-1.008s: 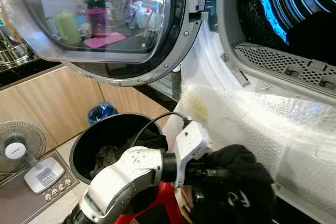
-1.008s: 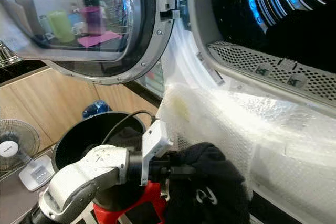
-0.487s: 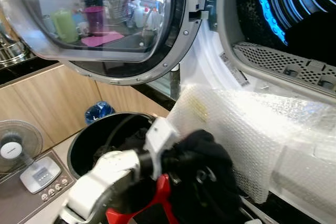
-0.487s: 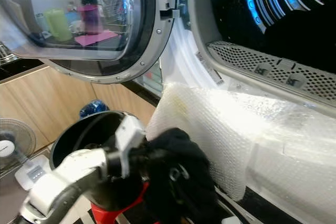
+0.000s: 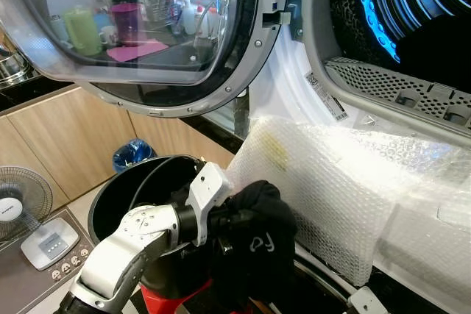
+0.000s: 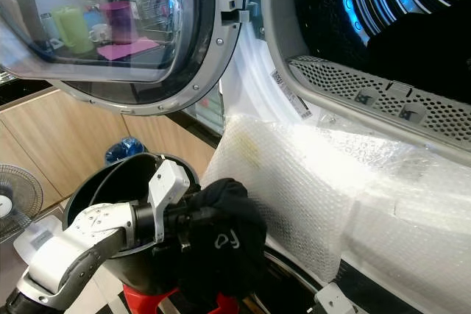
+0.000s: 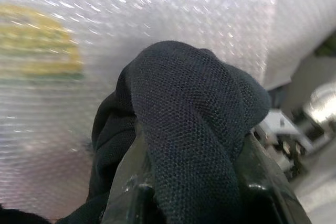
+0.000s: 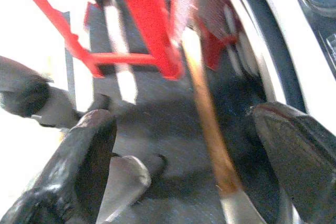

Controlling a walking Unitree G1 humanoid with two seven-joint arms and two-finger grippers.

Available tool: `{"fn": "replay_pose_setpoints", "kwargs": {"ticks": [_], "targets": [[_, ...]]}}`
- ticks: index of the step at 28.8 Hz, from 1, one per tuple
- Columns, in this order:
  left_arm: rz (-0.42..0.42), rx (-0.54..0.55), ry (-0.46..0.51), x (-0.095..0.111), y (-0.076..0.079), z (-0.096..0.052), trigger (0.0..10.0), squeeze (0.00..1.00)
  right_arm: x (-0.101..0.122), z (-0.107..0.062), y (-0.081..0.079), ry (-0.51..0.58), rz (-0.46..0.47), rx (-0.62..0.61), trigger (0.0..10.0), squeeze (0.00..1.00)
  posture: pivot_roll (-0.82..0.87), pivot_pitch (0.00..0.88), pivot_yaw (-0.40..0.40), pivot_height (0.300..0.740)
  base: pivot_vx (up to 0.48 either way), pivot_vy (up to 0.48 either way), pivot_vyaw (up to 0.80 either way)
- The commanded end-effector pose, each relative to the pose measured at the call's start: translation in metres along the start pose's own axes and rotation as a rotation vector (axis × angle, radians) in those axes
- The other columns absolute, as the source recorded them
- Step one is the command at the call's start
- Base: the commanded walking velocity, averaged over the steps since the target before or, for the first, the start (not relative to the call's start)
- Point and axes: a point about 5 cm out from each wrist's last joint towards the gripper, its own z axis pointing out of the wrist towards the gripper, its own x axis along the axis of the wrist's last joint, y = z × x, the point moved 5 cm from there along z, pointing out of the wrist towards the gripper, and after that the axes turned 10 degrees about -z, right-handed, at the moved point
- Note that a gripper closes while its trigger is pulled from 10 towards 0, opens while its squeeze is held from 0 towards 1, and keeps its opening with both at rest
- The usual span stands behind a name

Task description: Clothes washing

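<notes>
One left end effector (image 5: pixel 234 220) — outstretched — grips black garment (image 5: pixel 254 237).

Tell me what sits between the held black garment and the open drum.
Bubble wrap draped over the machine's front, then the perforated grey rim of the drum, seen in both eye views. Left gripper holds the black garment.
</notes>
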Motion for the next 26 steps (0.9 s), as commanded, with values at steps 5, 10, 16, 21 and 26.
{"fn": "replay_pose_setpoints", "kwargs": {"ticks": [5, 10, 16, 21, 26], "targets": [[0.032, -0.064, -0.028, -0.003, 0.013, -0.001, 0.0, 0.0, -0.01, -0.014, -0.001, -0.023, -0.046, 0.063, 10.0, 0.0, -0.03, 0.035, 0.021, 0.74, 0.0, 0.0, 0.0], [0.053, -0.169, -0.188, -0.034, 0.026, -0.007, 0.0, 0.0, -0.003, -0.03, -0.023, 0.079, -0.044, 0.298, 10.0, 0.0, -0.03, 0.036, 0.026, 0.74, 0.0, 0.0, 0.0], [0.085, -0.263, -0.314, -0.068, 0.039, -0.003, 0.0, 0.0, 0.04, -0.031, -0.01, 0.276, -0.04, 0.246, 10.0, 0.0, -0.05, 0.028, 0.038, 0.74, 0.0, 0.0, 0.0], [0.072, -0.321, -0.299, -0.073, 0.05, 0.009, 0.0, 0.0, 0.059, -0.039, -0.004, 0.369, -0.021, 0.234, 10.0, 0.0, -0.06, 0.023, 0.038, 0.74, 0.0, 0.0, 0.0], [0.061, -0.311, -0.275, -0.069, 0.048, 0.012, 0.0, 0.0, 0.06, -0.048, -0.01, 0.388, 0.012, 0.285, 10.0, 0.0, -0.07, 0.024, 0.04, 0.74, 0.0, 0.0, 0.0]]}}
